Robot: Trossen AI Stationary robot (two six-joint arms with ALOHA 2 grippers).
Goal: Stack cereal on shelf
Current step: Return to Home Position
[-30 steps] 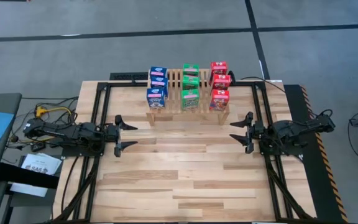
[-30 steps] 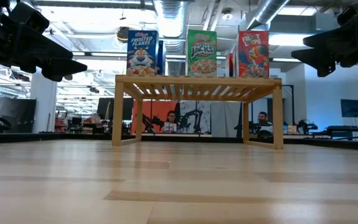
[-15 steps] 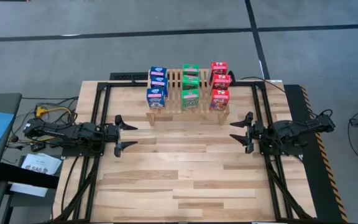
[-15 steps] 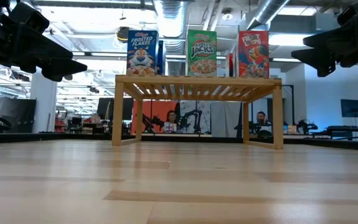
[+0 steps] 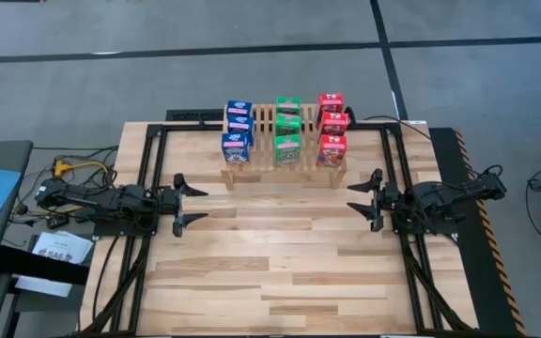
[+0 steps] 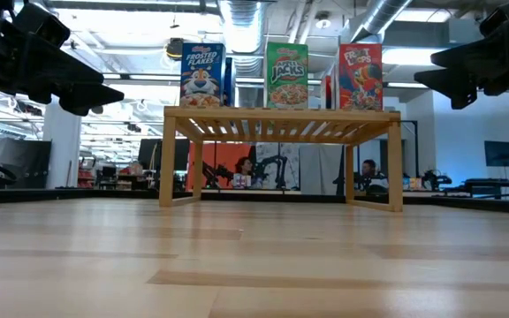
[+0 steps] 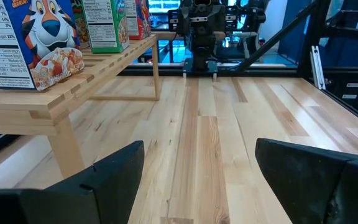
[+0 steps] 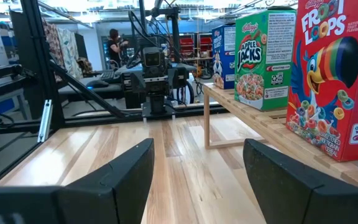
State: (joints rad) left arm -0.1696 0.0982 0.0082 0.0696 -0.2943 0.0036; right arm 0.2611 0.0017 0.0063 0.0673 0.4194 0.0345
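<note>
The slatted wooden shelf (image 5: pixel 285 155) stands on its short legs at the table's far middle. On it stand the cereal boxes in three rows: blue ones (image 5: pixel 237 147) on the left, green ones (image 5: pixel 287 149) in the middle, red ones (image 5: pixel 332 148) on the right. In the low view the front blue (image 6: pixel 202 75), green (image 6: pixel 286 76) and red (image 6: pixel 360 77) boxes stand upright on the shelf's top (image 6: pixel 281 113). My left gripper (image 5: pixel 188 205) waits open at the table's left side, and my right gripper (image 5: pixel 364 198) waits open at the right side. Both point level toward the table's middle with nothing between their fingers.
A black frame (image 5: pixel 397 160) runs around the plank table (image 5: pixel 280 272). Bare planks lie between the grippers and toward the near edge. Cables and a paper sheet (image 5: pixel 59 249) lie off the table's left side. People (image 6: pixel 374 170) sit in the room behind the shelf.
</note>
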